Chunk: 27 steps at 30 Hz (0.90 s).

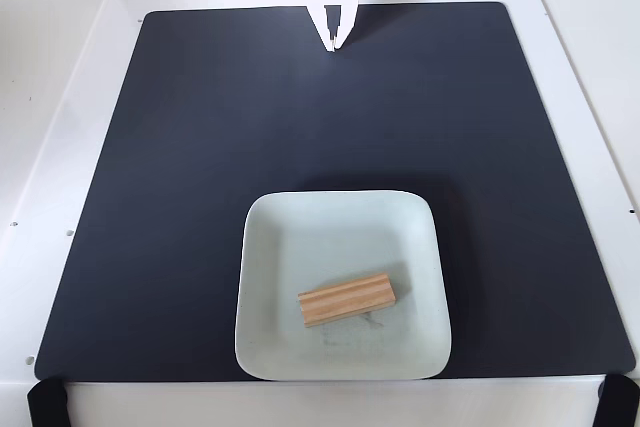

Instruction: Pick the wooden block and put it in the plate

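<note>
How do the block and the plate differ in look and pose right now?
The wooden block is tan with layered stripes along its side; the plate is a plain pale mint-white. The block is a narrow, elongated bar; the plate is a wide square with rounded corners and a raised rim. The block lies at a slight angle in the plate's lower half, while the plate sits square to the black mat. Both lie flat, far from the end effector.

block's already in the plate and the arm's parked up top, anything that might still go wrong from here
Little, by the look of it. The wooden block lies flat inside the plate, in its near half, so a knock to the plate might slide it toward that rim. The plate's near edge also sits close to the black mat's front border, so a nudge could push it off the mat. The tool is far away at the mat's top edge, its fingers together.
</note>
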{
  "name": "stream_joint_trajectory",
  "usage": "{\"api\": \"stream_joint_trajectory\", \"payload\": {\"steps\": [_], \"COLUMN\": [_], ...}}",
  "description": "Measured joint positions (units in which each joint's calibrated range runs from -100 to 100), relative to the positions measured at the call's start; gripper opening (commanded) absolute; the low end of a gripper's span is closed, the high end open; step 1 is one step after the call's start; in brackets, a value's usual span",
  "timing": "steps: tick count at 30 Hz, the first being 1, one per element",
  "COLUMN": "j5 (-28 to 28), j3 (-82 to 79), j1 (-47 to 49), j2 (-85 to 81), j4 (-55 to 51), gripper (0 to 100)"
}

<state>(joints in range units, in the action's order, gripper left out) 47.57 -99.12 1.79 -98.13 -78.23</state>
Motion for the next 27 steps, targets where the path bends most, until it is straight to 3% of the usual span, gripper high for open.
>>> {"api": "stream_joint_trajectory", "payload": {"steps": [27], "j5": [0.0], "j3": [0.0], "j1": [0.0], "j2": [0.0], "j4": [0.0], "gripper": [1]}}
